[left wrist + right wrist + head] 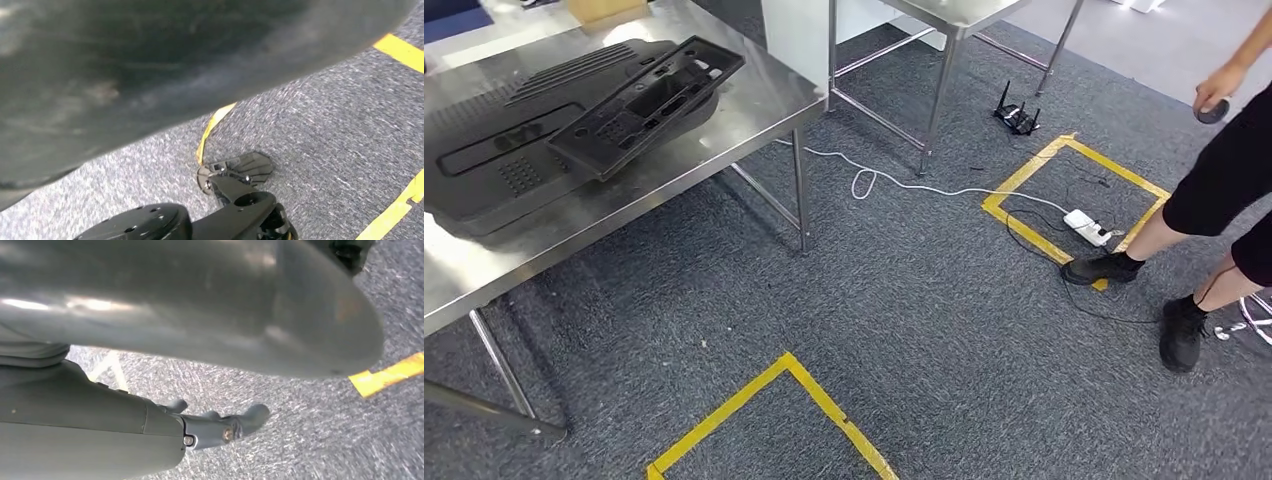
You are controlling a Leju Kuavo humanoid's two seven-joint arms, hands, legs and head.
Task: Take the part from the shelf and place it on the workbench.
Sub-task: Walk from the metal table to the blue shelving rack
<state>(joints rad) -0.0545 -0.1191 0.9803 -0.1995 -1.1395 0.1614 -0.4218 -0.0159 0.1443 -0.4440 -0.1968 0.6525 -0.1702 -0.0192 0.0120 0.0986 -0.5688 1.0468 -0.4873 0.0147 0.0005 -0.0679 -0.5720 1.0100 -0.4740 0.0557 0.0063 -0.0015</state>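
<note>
A grey carpet floor (904,330) carries yellow tape squares, one (769,420) at the near edge and another (1074,190) farther off to the right. A white power strip (1088,227) lies inside the far square, its white cable (894,180) looping toward a second steel table (949,20). A black router (1016,116) sits beside that table's leg. A person (1214,210) in black shoes stands at the right edge.

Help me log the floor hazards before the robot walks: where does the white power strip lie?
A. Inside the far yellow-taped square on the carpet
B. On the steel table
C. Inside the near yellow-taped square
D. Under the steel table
A: in the head view the power strip lies on the carpet within the far taped square, close to the person's shoe, with its white cable running toward the table.
</note>
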